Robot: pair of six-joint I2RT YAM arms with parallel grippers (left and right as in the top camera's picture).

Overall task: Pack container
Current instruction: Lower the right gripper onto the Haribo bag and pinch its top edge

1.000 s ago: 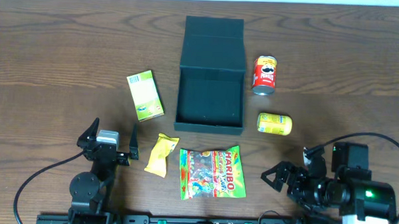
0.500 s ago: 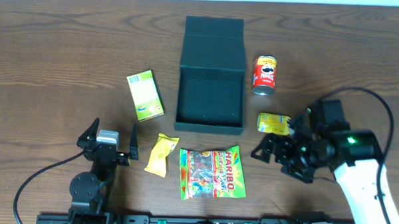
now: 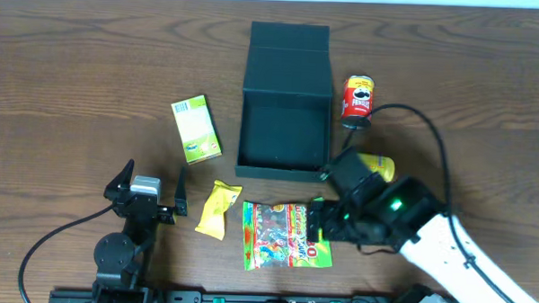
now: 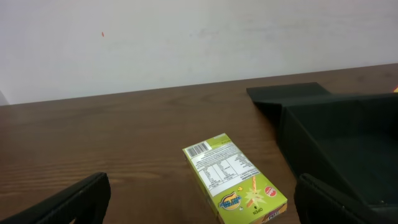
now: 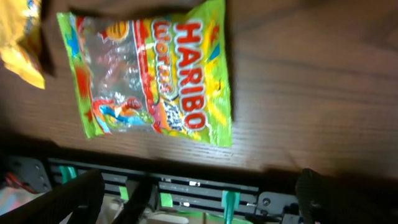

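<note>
Jaws wide apart, right hand (image 5: 199, 198) hovers empty above green plastic Haribo gummy bag (image 5: 149, 68), seemingly untouched; left hand (image 4: 199, 202) equally spread.

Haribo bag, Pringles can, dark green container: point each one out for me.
Haribo bag (image 5: 189, 81), right wrist view, on the red lettering.
Pringles can (image 3: 358, 100), overhead view, on its red side.
container (image 3: 284, 134), overhead view, on its bare inner floor.

Table (image 3: 92, 73) is brown wood w/ lines. Container (image 3: 288, 53) looks matt, dull. Haribo bag (image 3: 280, 233) is shiny, crinkly plastic. Small carton (image 3: 197, 129) is smooth card.
</note>
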